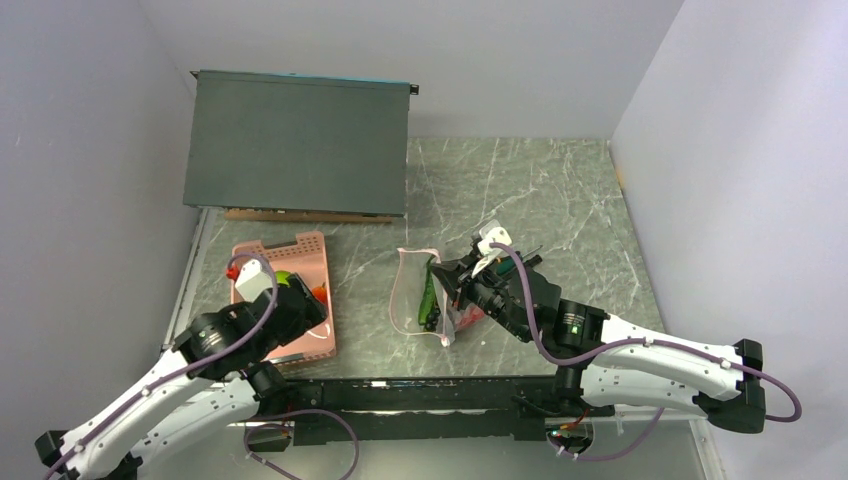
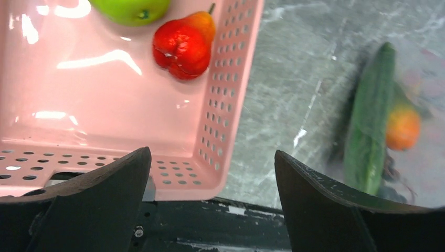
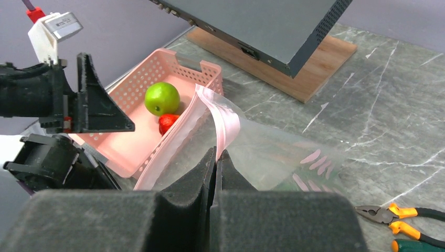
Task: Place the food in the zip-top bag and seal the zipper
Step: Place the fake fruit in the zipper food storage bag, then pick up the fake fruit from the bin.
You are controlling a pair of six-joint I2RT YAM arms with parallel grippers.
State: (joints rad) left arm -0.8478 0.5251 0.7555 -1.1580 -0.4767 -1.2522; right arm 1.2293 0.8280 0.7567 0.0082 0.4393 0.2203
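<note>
We hold the mouth of the clear floppy plastic zip-top bag (image 3: 273, 152) pinched in our right gripper (image 3: 218, 157) while our left gripper (image 2: 210, 155) gapes empty over the pink slotted basket (image 2: 231, 105) containing the green toy apple (image 2: 131, 8) and red-orange fruit (image 2: 182, 44), so a sagging mouth could block them.

No readable text; zip-top bag (image 3: 273, 152) print illegible.

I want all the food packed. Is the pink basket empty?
No, not empty: a green apple and a red-orange fruit lie inside the pink basket.
</note>
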